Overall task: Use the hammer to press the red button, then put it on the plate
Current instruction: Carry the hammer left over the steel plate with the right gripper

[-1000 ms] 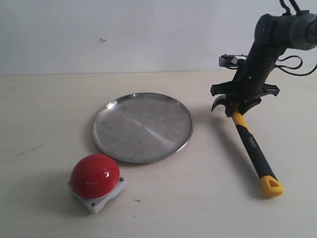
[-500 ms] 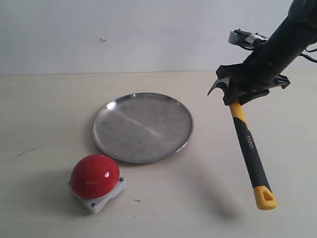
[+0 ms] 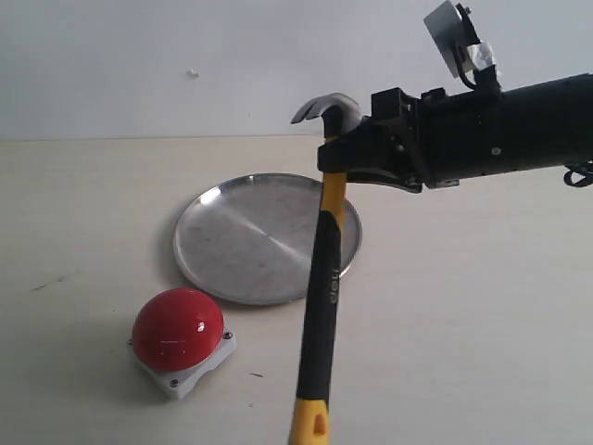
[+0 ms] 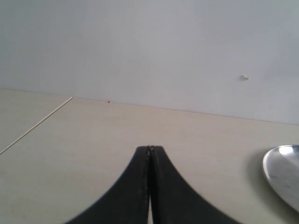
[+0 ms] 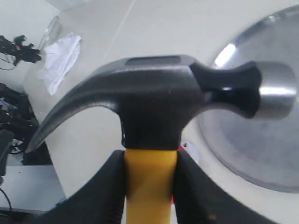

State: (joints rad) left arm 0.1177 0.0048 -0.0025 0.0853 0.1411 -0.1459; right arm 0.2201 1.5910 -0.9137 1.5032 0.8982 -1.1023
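Note:
My right gripper (image 3: 339,164) is shut on the hammer (image 3: 322,287) just below its steel head, on the yellow neck (image 5: 150,177). The hammer hangs in the air, head up and handle down, its black and yellow handle crossing in front of the plate's right edge. The steel plate (image 3: 241,222) lies flat on the table. The red button (image 3: 178,329) on its grey base sits in front of the plate, to the left of the hammer's handle. My left gripper (image 4: 150,148) is shut and holds nothing; it does not show in the exterior view.
A pale wall stands behind the beige table. In the left wrist view an edge of the plate (image 4: 280,170) shows. In the right wrist view, white cloth (image 5: 58,58) and dark equipment (image 5: 11,121) lie beyond the table's edge.
The right arm has swung left and lifted the hammer off the table; it now hangs over the plate's right edge. The button and plate have not moved.

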